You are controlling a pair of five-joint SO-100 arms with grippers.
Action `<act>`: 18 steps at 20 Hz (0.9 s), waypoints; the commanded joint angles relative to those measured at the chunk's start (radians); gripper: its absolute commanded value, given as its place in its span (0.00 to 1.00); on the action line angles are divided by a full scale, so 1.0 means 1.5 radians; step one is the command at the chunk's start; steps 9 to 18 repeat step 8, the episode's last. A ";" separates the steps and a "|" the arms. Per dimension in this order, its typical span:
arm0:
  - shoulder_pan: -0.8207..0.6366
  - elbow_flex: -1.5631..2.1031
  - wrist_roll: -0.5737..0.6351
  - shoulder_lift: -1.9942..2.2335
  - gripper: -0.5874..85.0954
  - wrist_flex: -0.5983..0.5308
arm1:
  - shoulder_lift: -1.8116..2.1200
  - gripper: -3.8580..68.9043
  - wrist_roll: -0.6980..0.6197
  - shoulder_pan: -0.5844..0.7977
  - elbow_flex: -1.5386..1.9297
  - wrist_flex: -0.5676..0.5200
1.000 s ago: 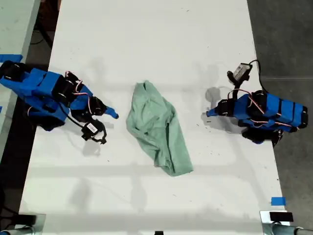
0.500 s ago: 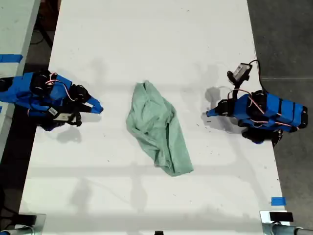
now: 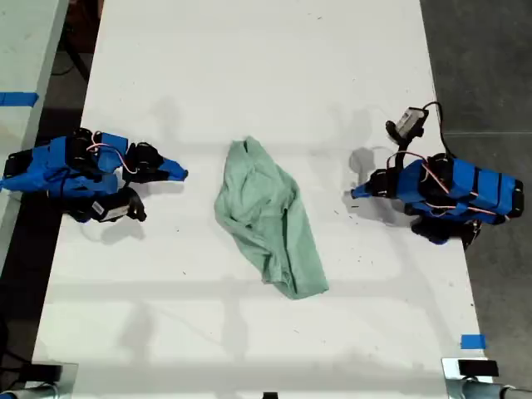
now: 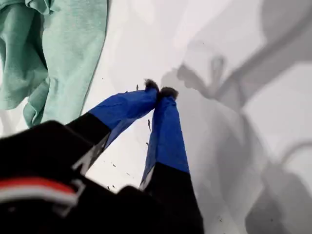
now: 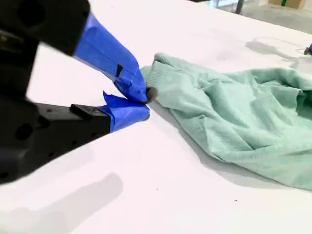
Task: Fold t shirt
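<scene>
The t shirt (image 3: 268,218) is left crumpled mid-table (image 3: 249,66), so not folded yet. My first gripper (image 4: 161,90) is kept pressed together, nothing pinched, tips held above the tabletop. My second gripper (image 5: 145,102) is closed up too, empty, parked near the shirt's ribbed edge.

The t shirt (image 4: 53,53) is cut off by the frame edge in the first wrist view, so only part of it shows; in the second wrist view it (image 5: 234,122) also runs out of frame; its layers underneath are hidden by its own folds; the black housing behind my second end effector (image 5: 141,103) is blurred and cropped; whether the tips touch the cloth's hem cannot be told; a blue speck (image 5: 309,48) at the frame edge is too small to identify; a metallic object (image 3: 470,370) at the counter's (image 3: 266,66) corner, at the exterior view's lower right, is cropped.
</scene>
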 commanded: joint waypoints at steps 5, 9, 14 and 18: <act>-0.137 0.015 0.155 0.005 0.00 0.038 | 0.003 0.07 0.003 -0.005 0.018 0.003; -0.157 0.013 0.174 0.005 0.00 0.036 | 0.004 0.07 0.003 -0.012 0.018 0.003; -0.157 0.013 0.174 0.005 0.00 0.036 | 0.004 0.07 0.003 -0.012 0.018 0.003; -0.157 0.013 0.174 0.005 0.00 0.036 | 0.004 0.07 0.003 -0.012 0.018 0.003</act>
